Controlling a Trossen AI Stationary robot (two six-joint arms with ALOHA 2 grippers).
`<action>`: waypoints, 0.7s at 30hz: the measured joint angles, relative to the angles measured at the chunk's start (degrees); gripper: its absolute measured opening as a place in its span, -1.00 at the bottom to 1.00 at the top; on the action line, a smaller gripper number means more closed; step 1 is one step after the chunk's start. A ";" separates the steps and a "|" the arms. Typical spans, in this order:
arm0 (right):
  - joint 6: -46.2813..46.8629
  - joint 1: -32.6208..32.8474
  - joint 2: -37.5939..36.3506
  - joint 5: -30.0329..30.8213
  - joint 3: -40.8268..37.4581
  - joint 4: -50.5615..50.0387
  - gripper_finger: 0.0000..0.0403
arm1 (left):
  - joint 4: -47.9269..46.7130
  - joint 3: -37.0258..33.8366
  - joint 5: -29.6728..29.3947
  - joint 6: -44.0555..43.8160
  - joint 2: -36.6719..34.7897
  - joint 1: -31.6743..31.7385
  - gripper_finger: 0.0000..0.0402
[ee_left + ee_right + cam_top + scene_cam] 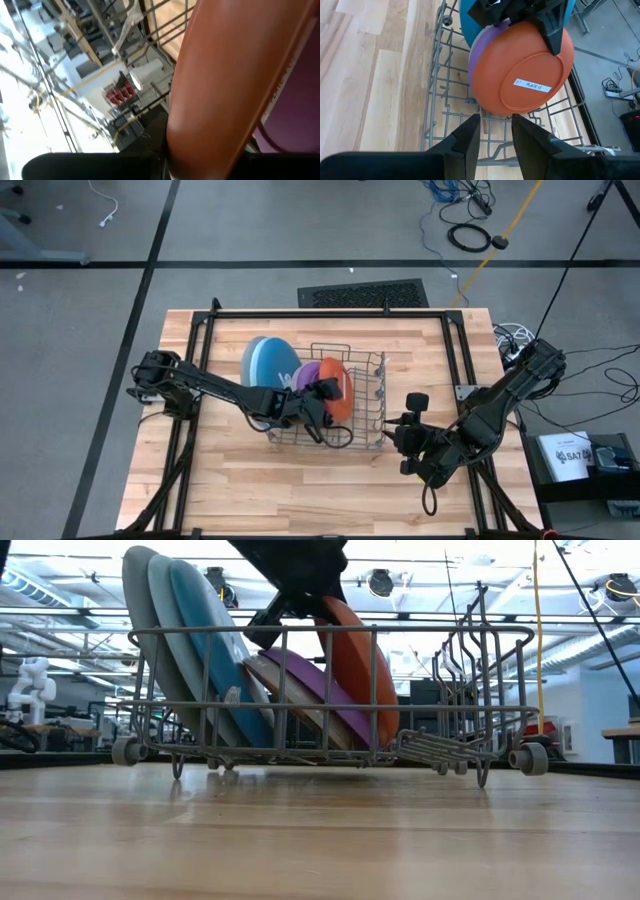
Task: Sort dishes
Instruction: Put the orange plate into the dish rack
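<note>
A grey wire dish rack (365,395) stands mid-table. Three large plates, grey, light blue and darker blue (185,650), lean on edge in its left end. Beside them lean a beige plate (275,680), a purple plate (472,65) and an orange-red plate (520,75), which bears a white label. My left gripper (325,392) reaches in from the table's left and is shut on the orange-red plate's top. My right gripper (495,125) hovers open at the rack's near right side, pointing at the plates and touching nothing. My left gripper pinches the orange-red plate's upper rim (532,35), with one finger (555,32) on the labelled face and the other hidden behind the plate. The fingers come slanting down from the table's left. The plate stands on edge, its lower rim (385,735) down in the rack, leaning toward the purple plate.
The rack's right half (450,690) has bare wire slots. Black frame rails (455,350) run around the wooden tabletop. Bare wood (300,490) lies between the rack and the near edge.
</note>
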 joint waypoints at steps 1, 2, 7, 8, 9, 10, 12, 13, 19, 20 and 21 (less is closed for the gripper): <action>0.00 0.00 0.00 -0.01 0.00 0.00 -0.48 | 0.00 0.00 -0.59 -0.99 -0.01 0.00 -0.76; 0.00 0.00 0.00 -0.01 0.00 0.00 -0.48 | 0.00 0.00 -1.09 -1.67 -0.01 -0.01 -0.76; 0.28 0.00 0.00 -0.08 0.00 0.02 -0.48 | -0.50 -0.02 -4.17 -4.41 -0.02 -0.43 -0.75; 0.28 0.00 0.00 -0.09 0.00 0.04 -0.48 | -0.72 -0.02 -4.28 -4.73 -0.02 -0.51 -0.75; 0.32 0.00 0.00 -0.08 0.00 0.07 -0.48 | -1.16 -0.02 -4.25 -5.50 -0.02 -0.62 -0.75; 0.38 0.00 0.00 -0.08 0.00 0.11 -0.48 | -1.69 -0.03 -4.09 -6.79 -0.02 -0.70 -0.75; 0.37 0.00 0.00 -0.09 0.00 0.40 -0.48 | -3.01 -0.04 -3.59 -9.99 -0.02 -0.74 -0.75; 0.35 0.00 0.00 -0.08 0.00 0.42 -0.48 | -4.08 -0.04 -3.29 -11.37 -0.02 -0.74 -0.75; 0.42 0.00 0.00 -0.06 0.00 0.50 -0.48 | -6.36 -0.07 -2.19 -16.27 -0.03 -0.80 -0.53; 0.42 0.00 0.00 -0.06 0.00 0.50 -0.48 | -6.38 -0.07 -2.05 -16.29 -0.04 -0.86 -0.46; 0.42 0.00 0.00 -0.06 0.00 0.50 -0.48 | -6.30 -0.07 -2.01 -16.35 -0.04 -0.98 -0.37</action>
